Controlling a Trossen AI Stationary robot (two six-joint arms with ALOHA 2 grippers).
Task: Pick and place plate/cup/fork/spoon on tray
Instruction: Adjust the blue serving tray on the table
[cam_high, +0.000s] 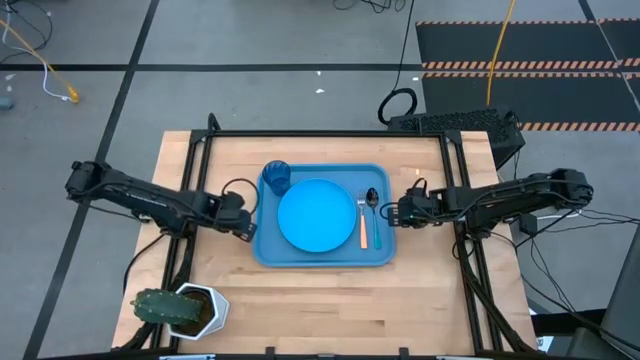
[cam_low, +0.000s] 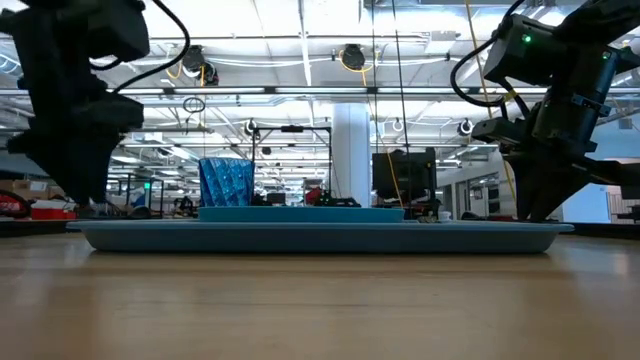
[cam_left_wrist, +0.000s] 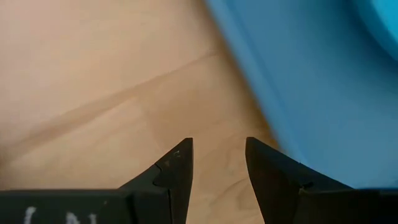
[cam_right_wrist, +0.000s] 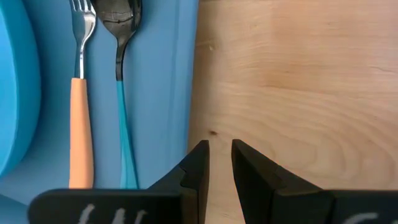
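Four items lie on the tray (cam_high: 325, 257): the plate (cam_high: 316, 215) at its middle, the cup (cam_high: 277, 177) upright in the far left corner, and the fork (cam_high: 362, 222) and spoon (cam_high: 372, 203) side by side between the plate and the right rim. Left gripper (cam_high: 247, 228) hovers over bare tabletop (cam_high: 330, 310) just beside the tray's left rim, fingers slightly apart, empty. Right gripper (cam_high: 394, 212) sits just outside the right rim, near the spoon, fingers narrowly parted, holding nothing.
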